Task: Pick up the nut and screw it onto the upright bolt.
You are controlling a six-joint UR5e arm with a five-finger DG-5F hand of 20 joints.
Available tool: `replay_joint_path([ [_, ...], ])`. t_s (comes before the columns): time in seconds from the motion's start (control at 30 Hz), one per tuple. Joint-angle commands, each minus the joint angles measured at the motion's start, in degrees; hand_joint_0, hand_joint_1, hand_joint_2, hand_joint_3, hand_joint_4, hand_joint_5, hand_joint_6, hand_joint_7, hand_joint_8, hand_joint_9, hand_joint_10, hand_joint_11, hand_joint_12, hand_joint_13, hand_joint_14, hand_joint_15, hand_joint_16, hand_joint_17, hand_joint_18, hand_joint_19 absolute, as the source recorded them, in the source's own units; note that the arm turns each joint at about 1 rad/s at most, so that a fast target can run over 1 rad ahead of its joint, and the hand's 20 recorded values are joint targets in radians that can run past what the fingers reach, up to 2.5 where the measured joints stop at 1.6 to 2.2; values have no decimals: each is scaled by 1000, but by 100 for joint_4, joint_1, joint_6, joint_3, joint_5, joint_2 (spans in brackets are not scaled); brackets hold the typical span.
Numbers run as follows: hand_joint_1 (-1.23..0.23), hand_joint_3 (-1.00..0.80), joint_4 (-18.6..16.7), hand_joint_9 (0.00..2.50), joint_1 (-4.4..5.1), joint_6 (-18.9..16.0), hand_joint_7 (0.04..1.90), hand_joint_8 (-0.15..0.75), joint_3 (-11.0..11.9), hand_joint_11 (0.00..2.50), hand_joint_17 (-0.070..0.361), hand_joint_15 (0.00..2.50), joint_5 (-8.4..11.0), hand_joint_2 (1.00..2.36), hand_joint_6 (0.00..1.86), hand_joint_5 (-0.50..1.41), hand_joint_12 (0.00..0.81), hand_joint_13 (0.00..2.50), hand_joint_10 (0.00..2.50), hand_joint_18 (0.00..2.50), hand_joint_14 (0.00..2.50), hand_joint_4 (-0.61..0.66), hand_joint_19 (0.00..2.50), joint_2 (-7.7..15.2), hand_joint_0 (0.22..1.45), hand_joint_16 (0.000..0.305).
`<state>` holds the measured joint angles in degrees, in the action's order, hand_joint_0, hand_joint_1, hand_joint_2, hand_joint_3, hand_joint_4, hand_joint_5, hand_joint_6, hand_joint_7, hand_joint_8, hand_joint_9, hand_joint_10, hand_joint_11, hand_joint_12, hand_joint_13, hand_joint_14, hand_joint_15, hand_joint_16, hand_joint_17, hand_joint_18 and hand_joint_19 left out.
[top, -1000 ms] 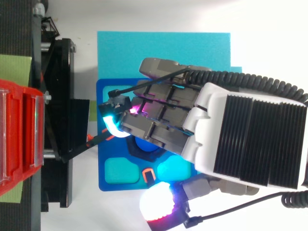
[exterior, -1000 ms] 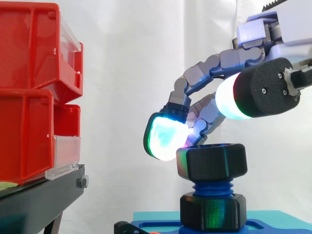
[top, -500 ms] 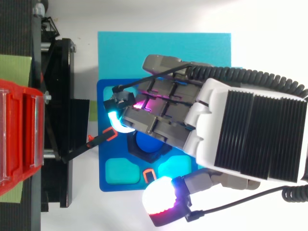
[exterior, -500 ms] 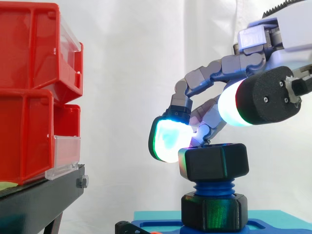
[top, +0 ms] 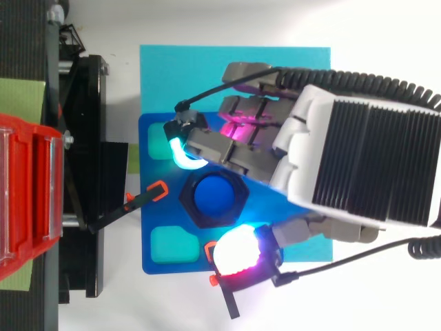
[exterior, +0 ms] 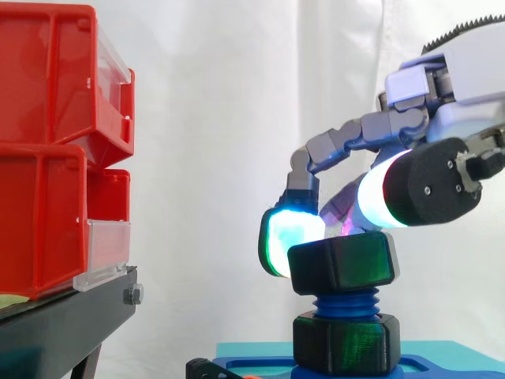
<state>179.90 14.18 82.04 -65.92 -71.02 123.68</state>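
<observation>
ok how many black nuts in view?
2, both on the blue bolt: the upper nut at its top, between the hand's glowing pads, and the lower nut at its base. The red bins could hide more.

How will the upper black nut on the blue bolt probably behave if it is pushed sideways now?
The upper nut sits slightly tilted on the top threads of the bolt, so it may wobble or jam rather than slide off. Its flat sides look stiff and glossy, perhaps slippery.
</observation>
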Motion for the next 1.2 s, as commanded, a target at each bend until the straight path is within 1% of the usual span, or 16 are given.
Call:
replay_joint_path([
  [0.0, -305, -500, 54, 1075, -82, 5, 1249, 290, 0, 0, 54, 0, -70, 1000, 651, -25, 231, 862, 0, 599, 0, 133, 79, -2, 518, 24],
  [0.17, -318, -500, 54, 1245, -161, 67, 1182, 296, 9, 0, 46, 7, -220, 1000, 718, -11, 198, 1018, 0, 783, 1, 90, 149, -2, 527, 20],
  [0.23, -322, -500, 54, 1317, -188, 93, 1213, 296, 9, 0, 41, 29, -255, 1000, 716, 8, 186, 1094, 0, 847, 1, 71, 193, -2, 530, 18],
  [0.33, -321, -500, 72, 1375, -232, 181, 1209, 293, 114, 5, 39, 32, -343, 1000, 713, 15, 184, 1130, 0, 903, 0, 68, 211, -2, 530, 18],
  [0.43, -308, -500, 169, 1300, -267, 269, 1452, 290, 220, 0, 47, 23, -413, 1000, 527, 22, 198, 1065, 0, 857, 0, 167, 201, -11, 521, 21],
  [0.47, -303, -500, 213, 1264, -276, 287, 1429, 292, 264, 0, 49, 20, -431, 1000, 502, 14, 205, 1047, 1, 830, 0, 210, 192, -11, 515, 22],
  [0.5, -299, -500, 221, 1228, -284, 287, 1332, 290, 264, 0, 51, 17, -431, 1000, 504, 0, 208, 1025, 0, 809, 0, 228, 198, -2, 513, 23],
  [0.53, -297, -500, 230, 1225, -284, 295, 1305, 292, 290, 0, 51, 18, -431, 1000, 504, -4, 209, 1020, 2, 803, 0, 242, 192, -2, 512, 23],
  [0.6, -291, -500, 230, 1157, -284, 295, 1156, 280, 316, 0, 56, 10, -431, 1000, 505, -29, 217, 977, 0, 745, 0, 300, 188, -2, 506, 25],
  [0.73, -284, -500, 186, 1081, -284, 339, 993, 275, 334, 0, 60, 0, -439, 1000, 504, -61, 228, 920, 0, 701, 1, 310, 175, -2, 497, 27],
  [0.8, -281, -500, 151, 1057, -284, 357, 911, 266, 334, 0, 62, 0, -439, 1000, 504, -70, 227, 899, 0, 678, 0, 285, 173, -2, 494, 27],
  [0.9, -278, -500, 125, 1033, -284, 366, 851, 262, 334, 0, 63, 0, -439, 1000, 503, -78, 232, 866, 0, 654, 0, 261, 166, -2, 490, 28],
  [1.0, -276, -500, 98, 1012, -249, 366, 827, 255, 334, 0, 63, 0, -413, 1000, 503, -82, 232, 856, 0, 631, 0, 264, 164, -2, 489, 28],
  [1.07, -275, -500, 98, 1002, -249, 366, 824, 253, 334, 0, 64, 0, -404, 1000, 503, -83, 232, 847, 0, 628, 0, 258, 157, -2, 489, 28],
  [1.1, -274, -500, 89, 1000, -223, 366, 820, 253, 334, 0, 64, 0, -404, 1000, 503, -84, 232, 845, 0, 621, 0, 262, 155, -2, 488, 28],
  [1.17, -273, -500, 46, 994, -205, 366, 820, 253, 334, 0, 64, 0, -404, 1000, 503, -84, 234, 838, 0, 619, 0, 258, 158, -2, 487, 29],
])
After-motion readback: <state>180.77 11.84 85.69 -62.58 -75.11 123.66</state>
